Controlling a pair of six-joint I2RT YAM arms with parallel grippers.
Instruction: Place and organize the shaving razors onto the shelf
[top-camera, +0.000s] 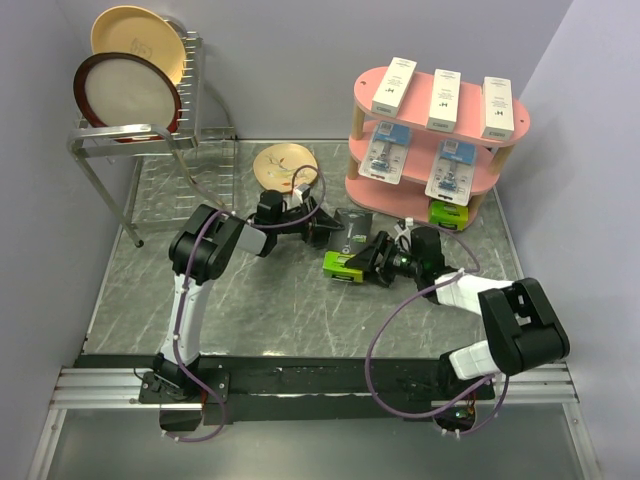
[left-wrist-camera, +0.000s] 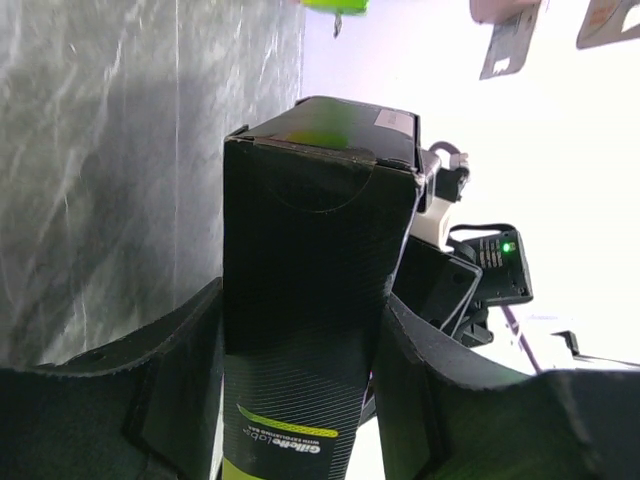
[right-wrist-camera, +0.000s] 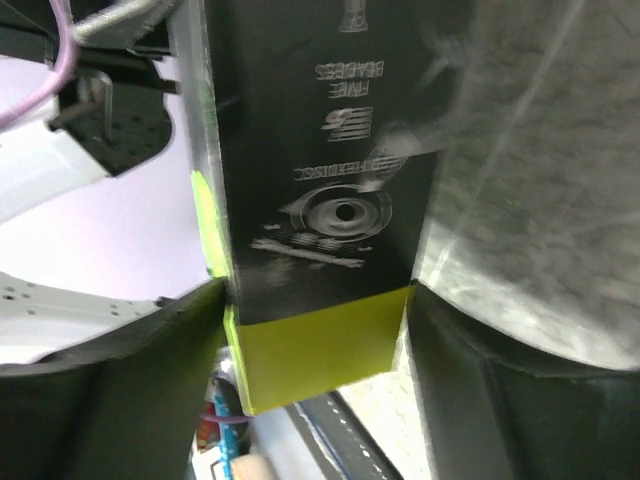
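Note:
A black-and-lime-green razor box (top-camera: 345, 248) is between both grippers near the table's middle. My left gripper (top-camera: 322, 228) is shut on it from the left; in the left wrist view the box (left-wrist-camera: 310, 250) fills the gap of that gripper (left-wrist-camera: 300, 400). My right gripper (top-camera: 375, 255) is closing on its lime end (right-wrist-camera: 320, 350) from the right. The pink shelf (top-camera: 365, 185) stands at the back right. It carries three white boxes (top-camera: 443, 98) on top, two blister cards (top-camera: 386, 155) on the middle board and a second black-and-green box (top-camera: 448, 213) at the bottom.
A wire dish rack (top-camera: 135, 135) with two plates stands at the back left. A tan plate (top-camera: 283, 163) lies on the table behind the left gripper. Walls close in on both sides.

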